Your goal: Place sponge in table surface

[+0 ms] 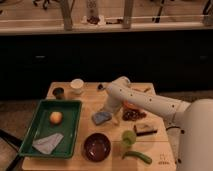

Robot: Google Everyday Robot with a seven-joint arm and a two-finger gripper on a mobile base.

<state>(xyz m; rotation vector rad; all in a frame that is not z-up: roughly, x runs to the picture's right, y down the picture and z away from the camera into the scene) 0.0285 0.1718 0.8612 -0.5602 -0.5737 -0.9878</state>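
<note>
The sponge [101,118] is a blue-grey pad lying on the wooden table [90,102], just right of the green tray. My gripper [108,110] hangs at the end of the white arm [145,100], which reaches in from the right. It sits directly over the sponge's upper right edge and seems to touch it. The arm's wrist hides the contact point.
A green tray [36,131] at the left holds an orange [56,117] and a folded cloth [46,143]. A white cup [77,85] and small dark cup [58,92] stand at the back. A dark bowl [97,146], green apple [129,137], green pepper [137,156] and snack packs [134,115] lie nearby.
</note>
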